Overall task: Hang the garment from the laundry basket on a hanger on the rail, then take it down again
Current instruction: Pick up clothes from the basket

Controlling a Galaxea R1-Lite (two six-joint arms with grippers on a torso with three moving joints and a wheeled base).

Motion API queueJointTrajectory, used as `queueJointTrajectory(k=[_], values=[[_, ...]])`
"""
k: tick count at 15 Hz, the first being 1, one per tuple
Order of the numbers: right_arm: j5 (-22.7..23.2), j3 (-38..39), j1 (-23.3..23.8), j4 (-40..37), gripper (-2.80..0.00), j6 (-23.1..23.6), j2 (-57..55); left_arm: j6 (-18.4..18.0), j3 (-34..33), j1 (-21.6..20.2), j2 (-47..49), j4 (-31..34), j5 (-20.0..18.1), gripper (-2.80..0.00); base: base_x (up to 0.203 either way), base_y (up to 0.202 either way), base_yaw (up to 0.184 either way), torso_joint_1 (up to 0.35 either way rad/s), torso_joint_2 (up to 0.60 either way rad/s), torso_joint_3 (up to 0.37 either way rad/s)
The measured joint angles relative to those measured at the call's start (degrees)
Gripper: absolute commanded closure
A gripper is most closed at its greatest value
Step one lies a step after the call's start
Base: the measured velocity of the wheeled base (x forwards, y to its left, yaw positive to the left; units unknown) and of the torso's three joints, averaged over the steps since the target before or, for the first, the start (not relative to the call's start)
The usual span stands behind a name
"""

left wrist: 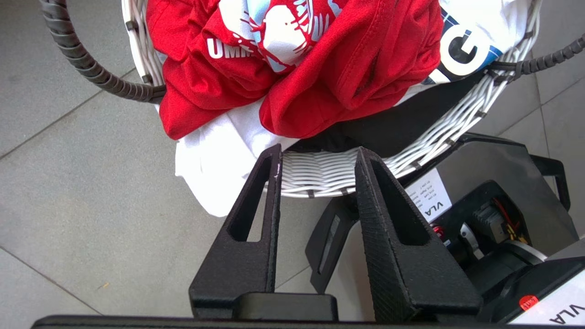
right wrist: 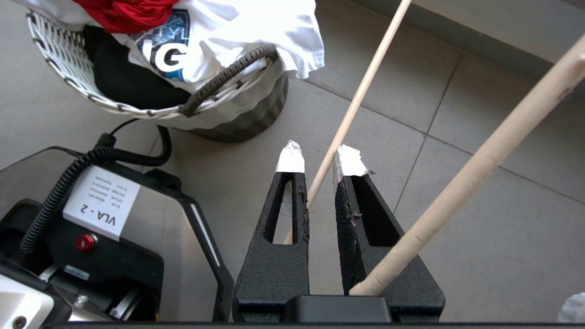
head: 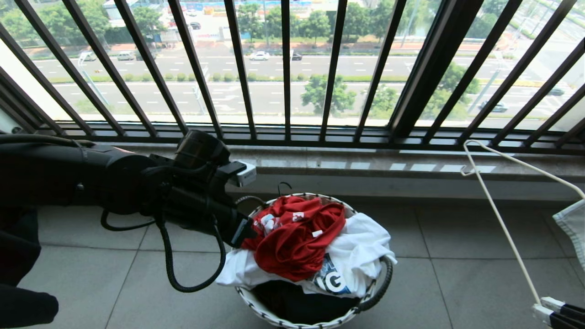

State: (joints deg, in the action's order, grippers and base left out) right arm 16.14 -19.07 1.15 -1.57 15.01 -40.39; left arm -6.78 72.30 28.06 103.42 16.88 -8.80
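The garment (head: 297,237), a red T-shirt with white lettering, lies crumpled on top of the laundry basket (head: 274,320) on the floor tiles. My left gripper (head: 242,233) reaches in from the left and is at the basket's left side, beside the red cloth. In the left wrist view it (left wrist: 318,148) is open and empty, its tips just short of the woven wall (left wrist: 320,176) and of the garment (left wrist: 365,59). At the lower right my right gripper (head: 544,308) is shut on the thin white hanger (head: 502,224), whose rods (right wrist: 493,155) run past its taped fingers (right wrist: 320,151). The rail is out of view.
A white printed T-shirt (head: 361,246) and a black garment (head: 292,301) lie under the red one. The dark barred window railing (head: 285,91) and a stone sill (head: 365,164) stand behind the basket. A pale cloth (head: 573,224) shows at the right edge. My base (right wrist: 91,228) is near the basket.
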Motion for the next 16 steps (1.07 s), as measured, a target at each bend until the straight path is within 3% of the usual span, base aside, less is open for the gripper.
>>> queueJointTrajectory(k=[4,8,16], values=[[-0.1,-0.3,0.0,0.4,0.00,0.5,-1.0,3.2,4.0,7.7,5.5,-0.2,8.1,-2.80,0.000,0.000,0.000,0.000,0.00,0.000],[-0.1,-0.1,0.0,0.4,0.00,0.5,-1.5,2.5,5.1,10.4,10.4,-5.0,20.5,-2.80,0.000,0.000,0.000,0.000,0.00,0.000],[-0.1,-0.2,-0.1,0.6,0.00,0.5,-2.4,1.2,4.8,11.7,15.0,-12.7,25.4,-2.80,0.000,0.000,0.000,0.000,0.00,0.000]])
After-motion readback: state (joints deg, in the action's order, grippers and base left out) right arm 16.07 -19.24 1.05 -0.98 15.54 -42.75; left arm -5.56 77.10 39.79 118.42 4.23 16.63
